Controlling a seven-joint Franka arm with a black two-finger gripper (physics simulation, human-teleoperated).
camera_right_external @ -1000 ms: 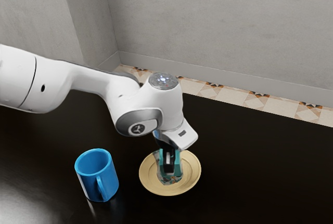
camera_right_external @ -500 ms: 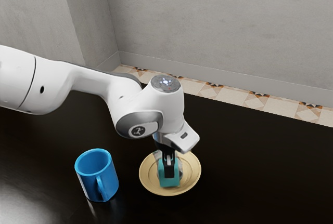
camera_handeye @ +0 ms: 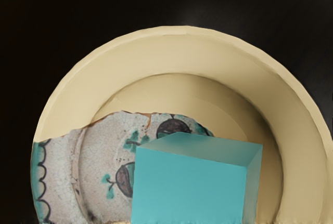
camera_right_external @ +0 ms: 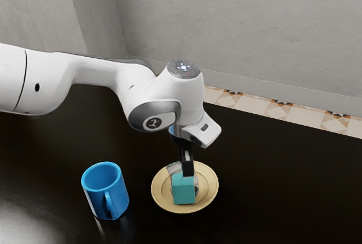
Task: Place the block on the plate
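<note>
Teal block [camera_right_external: 184,191] sits within the cream plate [camera_right_external: 210,186], the hand [camera_right_external: 188,171] just over it

The block is inside the plate's rim, near the middle of the dish, sharing it with a painted piece of crockery [camera_handeye: 104,167]. In the wrist view that piece has a pale, crackled surface, green and dark brown markings, a scalloped pattern along one side and an uneven edge. The block covers part of it. The block's large front face and a lighter top show clearly, both plain teal and without markings.

The black hand points down from the white arm [camera_right_external: 93,77], which comes in from the exterior view's left. In that view the hand's lower end overlaps the block's upper edge. From this side I cannot tell whether the hand is released or clenched, or whether it touches the block.

The plate is round, with a broad sloping rim and a sunken middle, and it lies flat on the dark, glossy tabletop [camera_right_external: 271,193]. Apart from it, toward the exterior view's left, a blue mug [camera_right_external: 97,198] stands upright, its opening upward and its handle toward the camera. Beyond the tabletop are a strip of patterned floor tiles [camera_right_external: 254,105] and a plain grey wall [camera_right_external: 243,23].
</note>
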